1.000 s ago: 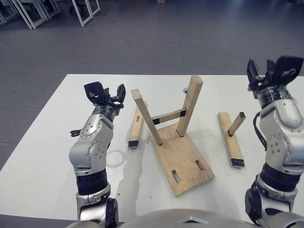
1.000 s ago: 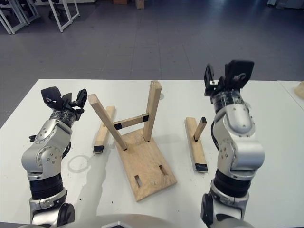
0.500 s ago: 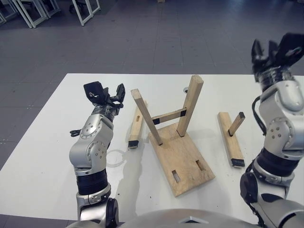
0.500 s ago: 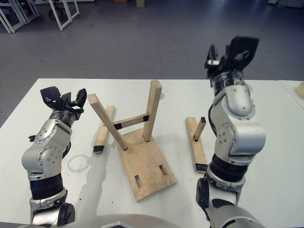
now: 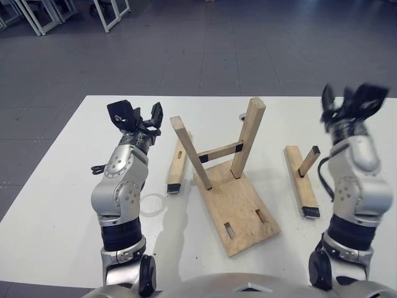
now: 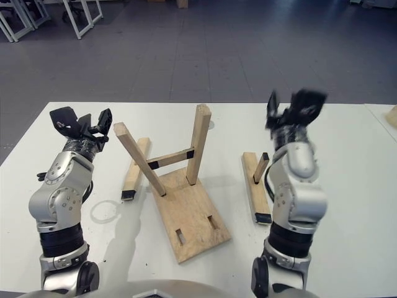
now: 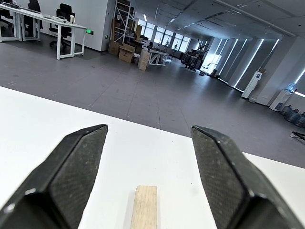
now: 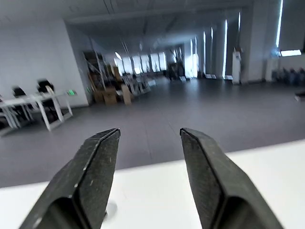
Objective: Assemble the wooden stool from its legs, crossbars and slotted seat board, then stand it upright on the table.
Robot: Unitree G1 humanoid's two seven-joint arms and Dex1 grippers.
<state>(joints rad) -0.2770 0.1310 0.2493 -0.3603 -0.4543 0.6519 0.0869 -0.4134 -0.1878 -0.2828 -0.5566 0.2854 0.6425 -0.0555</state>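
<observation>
My left claw point(image 5: 139, 114) hangs over the table point(image 5: 56, 186), fingers apart and empty. My right claw point(image 5: 347, 99) is raised, also spread and empty. Between them the seat board point(image 5: 242, 211) lies flat, with two legs joined by a crossbar point(image 5: 220, 151) standing on it. A loose leg point(image 5: 176, 166) lies on its left and a second leg point(image 5: 299, 180) on its right.

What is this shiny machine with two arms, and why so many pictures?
It is a robot. Each arm ends in a tool with two black fingers for grabbing. Two pictures come from cameras in its head, looking down at the white table. Two come from cameras on its wrists, peeking between the fingers. On the table lies a wooden seat board with two legs stuck in it, joined by a crossbar. A loose leg lies on its left, another leg with a short crossbar on its right. The left tool and right tool are open and hold nothing.
</observation>
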